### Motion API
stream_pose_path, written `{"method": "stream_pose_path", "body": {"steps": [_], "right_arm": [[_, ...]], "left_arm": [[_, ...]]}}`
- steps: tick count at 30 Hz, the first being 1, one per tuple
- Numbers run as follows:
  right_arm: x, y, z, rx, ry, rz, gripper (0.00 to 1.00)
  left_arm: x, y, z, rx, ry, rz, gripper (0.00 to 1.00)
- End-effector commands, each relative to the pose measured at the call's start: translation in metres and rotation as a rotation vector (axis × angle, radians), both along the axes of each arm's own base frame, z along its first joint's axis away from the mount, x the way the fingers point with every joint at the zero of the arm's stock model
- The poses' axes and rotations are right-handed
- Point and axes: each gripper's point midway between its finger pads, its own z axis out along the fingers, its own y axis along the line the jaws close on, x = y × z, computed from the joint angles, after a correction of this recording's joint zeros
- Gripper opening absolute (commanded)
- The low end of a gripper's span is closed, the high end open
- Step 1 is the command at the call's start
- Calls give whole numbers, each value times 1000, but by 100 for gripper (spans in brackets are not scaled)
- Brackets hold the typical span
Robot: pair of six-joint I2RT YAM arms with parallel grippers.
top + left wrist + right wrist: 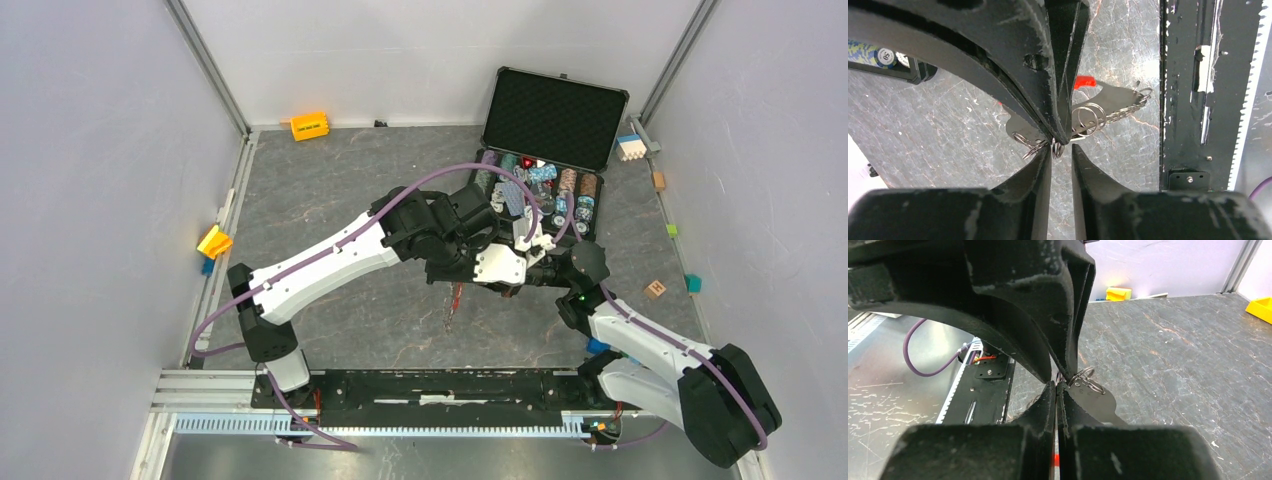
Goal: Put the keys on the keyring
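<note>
item: keyring (1088,119), thin split rings on a fine chain (1125,107), with a red fob (456,298).
location: mid-counter (340,190), held between your two tools, the fob trailing below them. whether the fob rests on the counter or hangs free cannot be told.
handling: judged light, limp along the chain, and stiff and springy at the rings. the bare metal is likely slippery. take hold at a ring's flat, not on the chain.
axis: long axis runs from the tools toward the near rail (1188,100), silver end nearest you.
keys: none can be made out for certain among the rings.
right tool (1056,386): fingers pressed together, pinching a ring of the keyring.
left tool (1061,150): fingers slightly apart with a ring at the tips. you cannot tell whether it clamps.
nearby: case of chips (552,110), just beyond your tools.
</note>
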Motion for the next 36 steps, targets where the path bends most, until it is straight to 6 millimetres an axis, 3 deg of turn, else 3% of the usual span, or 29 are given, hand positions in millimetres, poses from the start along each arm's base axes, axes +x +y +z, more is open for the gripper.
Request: {"method": "stream_pose_path", "body": {"steps": [1, 8, 16, 22, 36], "right_arm": [[3, -2, 27, 55, -65, -14, 0], [4, -4, 26, 59, -57, -19, 0], [1, -8, 35, 88, -60, -12, 0], [-2, -12, 41, 111, -61, -8, 0], [1, -15, 41, 123, -51, -20, 0]], "left_arm": [[2, -1, 18, -94, -13, 25, 31], [9, 5, 22, -105, -24, 44, 38], [8, 11, 18, -139, 3, 51, 36], [6, 7, 21, -259, 41, 59, 33], [-3, -3, 25, -472, 146, 26, 35]]}}
